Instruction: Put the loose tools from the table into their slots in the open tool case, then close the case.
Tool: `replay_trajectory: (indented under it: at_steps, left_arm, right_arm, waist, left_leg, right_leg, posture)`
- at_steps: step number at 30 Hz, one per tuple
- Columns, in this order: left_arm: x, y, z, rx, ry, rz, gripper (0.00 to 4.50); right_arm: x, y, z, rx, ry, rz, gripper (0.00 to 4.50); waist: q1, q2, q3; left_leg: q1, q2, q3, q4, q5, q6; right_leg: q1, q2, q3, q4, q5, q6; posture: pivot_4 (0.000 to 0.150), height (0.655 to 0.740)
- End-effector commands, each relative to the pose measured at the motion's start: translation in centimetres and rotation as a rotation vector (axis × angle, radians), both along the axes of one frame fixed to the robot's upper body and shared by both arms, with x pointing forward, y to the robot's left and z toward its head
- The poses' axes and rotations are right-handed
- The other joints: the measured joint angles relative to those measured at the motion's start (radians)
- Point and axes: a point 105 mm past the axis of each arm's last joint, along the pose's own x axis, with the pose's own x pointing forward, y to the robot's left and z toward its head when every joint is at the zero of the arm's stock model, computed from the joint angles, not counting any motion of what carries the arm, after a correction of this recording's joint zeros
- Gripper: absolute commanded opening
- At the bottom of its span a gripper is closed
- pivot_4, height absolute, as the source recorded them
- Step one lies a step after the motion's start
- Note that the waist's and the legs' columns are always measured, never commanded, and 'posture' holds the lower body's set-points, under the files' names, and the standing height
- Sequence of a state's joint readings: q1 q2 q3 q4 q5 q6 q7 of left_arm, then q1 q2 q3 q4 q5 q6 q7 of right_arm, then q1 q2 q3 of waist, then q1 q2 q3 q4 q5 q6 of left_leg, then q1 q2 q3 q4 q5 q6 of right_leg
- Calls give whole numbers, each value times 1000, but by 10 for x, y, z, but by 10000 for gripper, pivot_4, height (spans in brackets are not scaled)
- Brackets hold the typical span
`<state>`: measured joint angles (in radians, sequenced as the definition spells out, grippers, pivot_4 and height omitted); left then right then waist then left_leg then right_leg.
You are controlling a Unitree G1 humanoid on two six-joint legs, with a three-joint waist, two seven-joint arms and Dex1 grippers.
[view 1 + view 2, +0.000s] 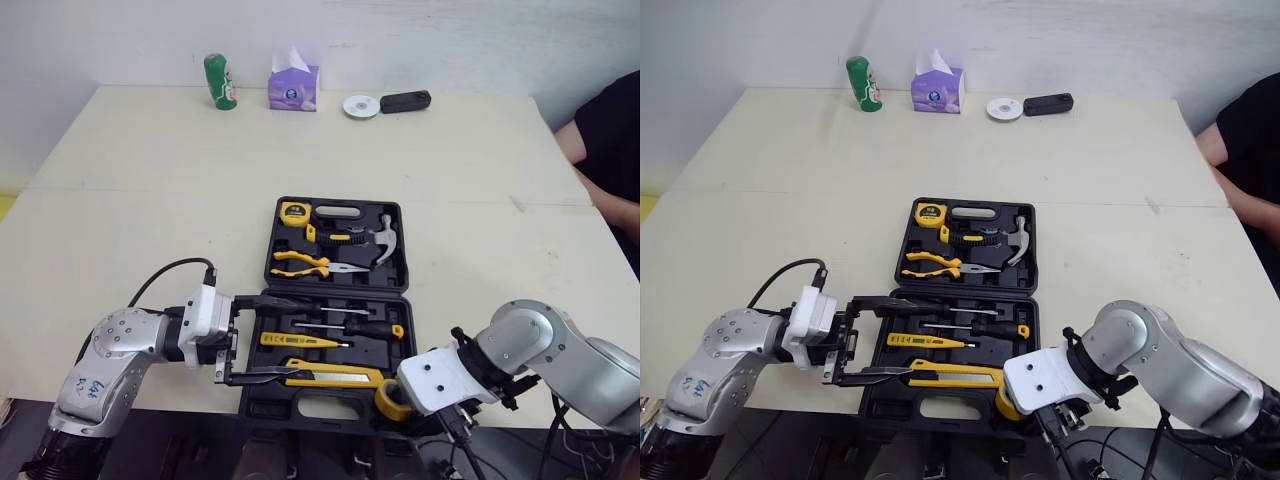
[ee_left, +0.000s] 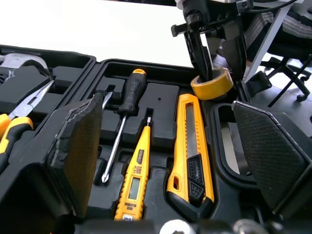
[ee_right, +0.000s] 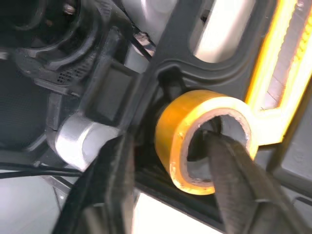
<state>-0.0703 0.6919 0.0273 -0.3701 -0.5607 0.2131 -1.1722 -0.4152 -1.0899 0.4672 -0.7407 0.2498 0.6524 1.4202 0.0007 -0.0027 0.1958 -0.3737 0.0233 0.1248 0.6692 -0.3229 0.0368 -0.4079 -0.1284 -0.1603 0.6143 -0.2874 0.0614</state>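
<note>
Left eye view has the left gripper [image 1: 300, 338] reaching in over the left edge of the open tool case [image 1: 403, 250]. Its two black fingers are spread well apart and hold nothing, one above the screwdriver [image 1: 350, 327] and the other beside the utility knife [image 1: 335, 374]. Between those two tools the yellow voltage tester [image 1: 300, 341] lies in its slot in the near half of the case. The far half holds a tape measure [image 1: 294, 211], pliers [image 1: 300, 263] and a hammer [image 1: 385, 240], all seated. At the case's near right corner sits the yellow tape roll [image 1: 388, 402], just past the knife's end. The right gripper [image 3: 165, 141] is at the roll. In the right wrist view one finger reaches into the roll's core and the other stands outside it with a gap to the tape, so the fingers are apart and not pinching. A person's arm [image 1: 600, 150] rests at the far right edge of the table [image 1: 130, 200].
</note>
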Motion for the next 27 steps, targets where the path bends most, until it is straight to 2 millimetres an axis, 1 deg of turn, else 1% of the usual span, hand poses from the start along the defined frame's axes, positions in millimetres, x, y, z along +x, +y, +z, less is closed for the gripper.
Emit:
replay_trajectory:
  at_steps: [1,4,7,10,13,15,17,20,21,22,23,26,27]
  left_arm:
    - [-2,4,3,4,-4,-12,45000]
    - [-2,6,3,9,-3,-5,45000]
    - [-2,8,2,12,-4,5,45000]
    - [-2,8,1,13,-4,8,45000]
    - [-3,9,1,13,-6,11,45000]
    - [-1,10,0,12,-10,18,45000]
    - [2,10,0,12,-13,21,45000]
    - [3,11,-1,13,-15,21,45000]
    - [4,11,-1,13,-15,22,45000]
    - [4,10,-1,14,-14,20,45000]
    - [4,10,-1,14,-12,18,45000]
    - [3,11,0,14,-7,11,45000]
    - [3,11,0,14,-6,8,45000]
  right_arm:
    - [-8,1,13,26,68,52,21640]
    - [-12,0,17,39,112,62,21640]
    - [-11,-2,21,58,122,60,21640]
    - [-9,-8,29,105,148,-2,21640]
    - [-10,-13,33,137,167,-43,21640]
    - [-8,-9,39,256,189,-112,21640]
    - [-5,-7,45,399,150,-123,21640]
    - [-8,-7,48,519,120,-104,21640]
    - [-4,-7,46,536,114,-146,21640]
    - [-3,-9,43,560,110,-169,16408]
    - [-2,-10,41,588,103,-177,14045]
    - [-6,-11,31,602,122,-194,1783]
    - [-9,-12,26,588,145,-204,1783]
  waist:
    - [-1,0,0]
    - [-2,0,0]
    - [-1,0,0]
    - [0,0,0]
    - [1,0,0]
    - [2,0,0]
    - [5,-1,0]
    - [12,-1,0]
    - [12,-1,0]
    - [13,-1,0]
    - [14,-1,0]
    - [20,-2,0]
    - [21,-2,0]
  left_leg:
    - [0,0,0,0,0,0]
    - [0,0,0,0,0,0]
    - [0,0,0,0,0,0]
    - [0,0,0,0,0,0]
    - [0,0,0,0,0,0]
    - [0,0,0,0,0,0]
    - [0,0,-1,0,0,0]
    - [0,0,0,0,0,0]
    - [0,0,0,0,0,0]
    - [0,0,0,0,0,0]
    - [0,0,0,0,0,0]
    - [1,0,0,0,0,0]
    - [1,0,0,-1,0,0]
  right_leg:
    - [0,0,0,0,0,0]
    - [0,0,0,0,0,0]
    - [0,0,0,0,0,0]
    - [0,0,0,0,0,0]
    - [0,0,0,0,0,0]
    - [0,0,0,0,0,0]
    - [0,0,0,0,0,0]
    - [1,0,-1,0,0,0]
    - [1,0,0,0,0,0]
    - [1,0,0,0,0,0]
    - [1,0,0,0,0,0]
    - [1,0,0,0,0,0]
    - [1,0,0,0,0,0]
  posture:
    - [1500,7400]
    - [1500,7400]
    - [1500,7400]
    - [1500,7400]
    - [1500,7400]
    - [1500,7400]
    - [1500,7400]
    - [1500,7400]
    - [1500,7400]
    - [1500,7400]
    - [1500,7400]
    - [1500,7400]
    - [1500,7400]
